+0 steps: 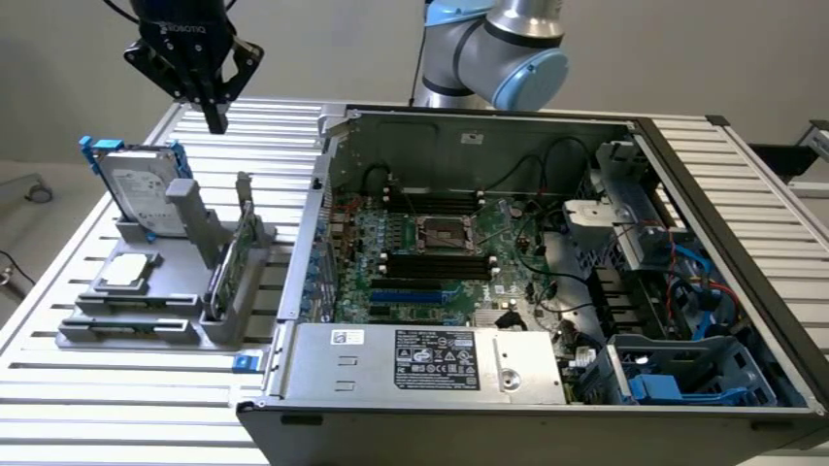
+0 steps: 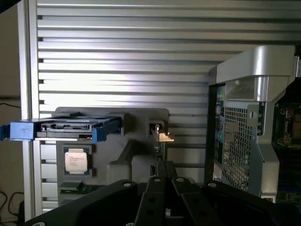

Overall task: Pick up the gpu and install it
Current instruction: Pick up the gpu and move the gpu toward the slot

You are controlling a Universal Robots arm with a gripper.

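Fingers (image 1: 215,118): mine are pressed together tip to tip with nothing between them. I hang in the air over the far part of the bench (image 1: 116,388), toward the exterior view's left.
Below me: a grey holder (image 1: 155,325) stands on the bench slats, well apart from my tips.
Task's card: the gpu (image 1: 233,260) stands on edge in the holder, on the side nearest the computer case (image 1: 545,417). In the wrist view its silver bracket (image 2: 162,136) catches the light just beyond my tips.
Neighbours: a hard drive (image 1: 136,189) in a blue frame stands upright in the same holder. A processor chip (image 1: 126,272) lies flat in its pocket.
Case: it lies open with the motherboard (image 1: 428,248) exposed, and a blue slot (image 1: 402,288) is free near the power supply (image 1: 428,359).
Progress: by my reading, barely begun. The card is not yet grasped or lifted, so both pickup and installation are left.
Writing: "ROBOTIQ" is on the body above my fingers, right way up in the exterior view. The power supply's label and the chip's printing are too small to read.
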